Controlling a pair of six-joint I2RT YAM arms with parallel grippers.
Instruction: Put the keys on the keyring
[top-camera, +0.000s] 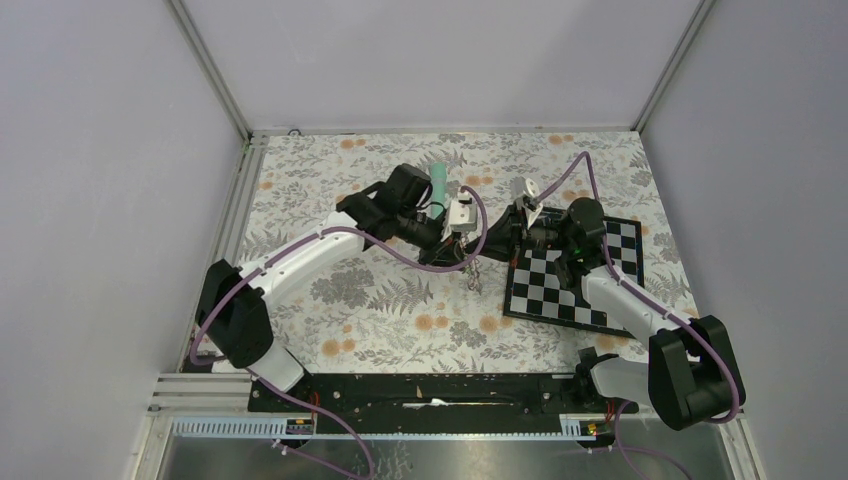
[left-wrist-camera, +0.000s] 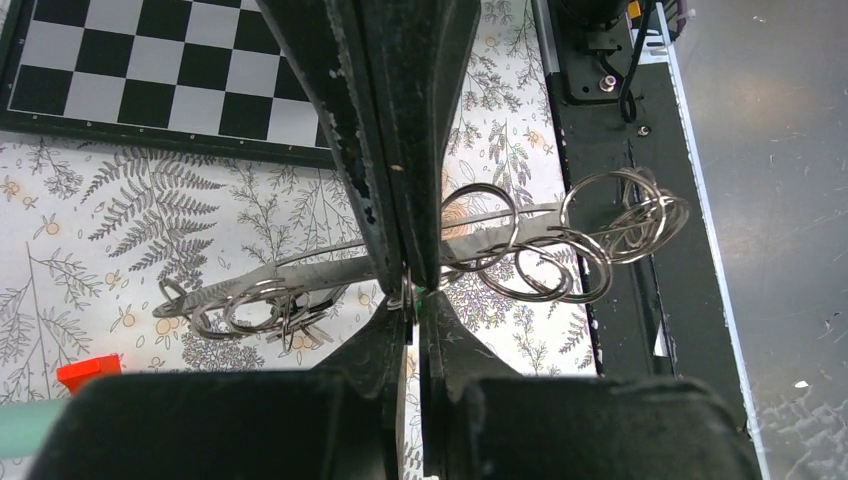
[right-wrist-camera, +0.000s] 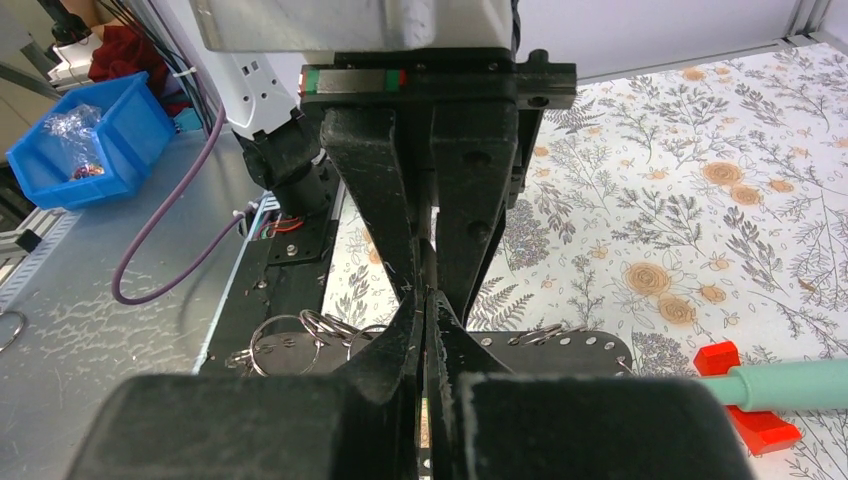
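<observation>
Nearest us, the left gripper (left-wrist-camera: 408, 285) is pinched on a thin, green-tinged key (left-wrist-camera: 404, 325). The keyring (left-wrist-camera: 300, 268) runs from 9 to 3 o'clock just behind. The right gripper (right-wrist-camera: 425, 300) is closed; we cannot tell on what.

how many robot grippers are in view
2: the left gripper and the right gripper meet tip to tip near the checkerboard; none appears hidden.
</observation>
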